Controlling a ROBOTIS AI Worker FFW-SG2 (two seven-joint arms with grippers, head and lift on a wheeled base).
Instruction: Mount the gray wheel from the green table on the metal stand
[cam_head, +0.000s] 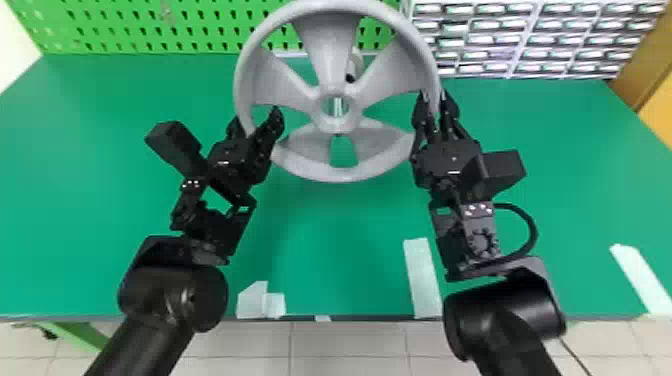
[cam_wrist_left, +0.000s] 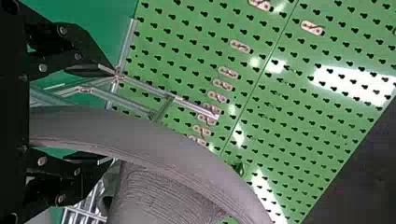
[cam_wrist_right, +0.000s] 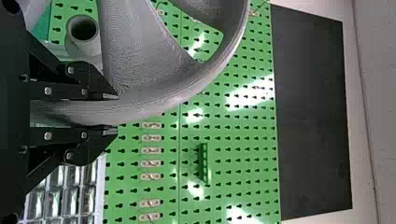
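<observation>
The left gripper (cam_head: 255, 120) has its two black fingers wide apart. The rim of the large gray five-spoke wheel (cam_head: 332, 50) passes between them, but at least one finger stands clear of it; whether the other finger touches the rim, I cannot tell. The right gripper (cam_head: 436, 96) is closed on the same wheel, with one finger on each face of the rim, and so it has firm hold of it.

The wheel is between the two grippers, raised above the flat green table (cam_head: 75, 200), with its hub farther inward than either hand. The metal stand (cam_wrist_left: 180, 100), made of silver bars, is beyond the left gripper and apart from its fingers. A gray round tube (cam_wrist_right: 84, 32) is on the inner side of the right gripper, behind the wheel. The green perforated panel (cam_head: 125, 25) and the rack of small clear drawers (cam_head: 530, 40) are farther beyond the grippers.
</observation>
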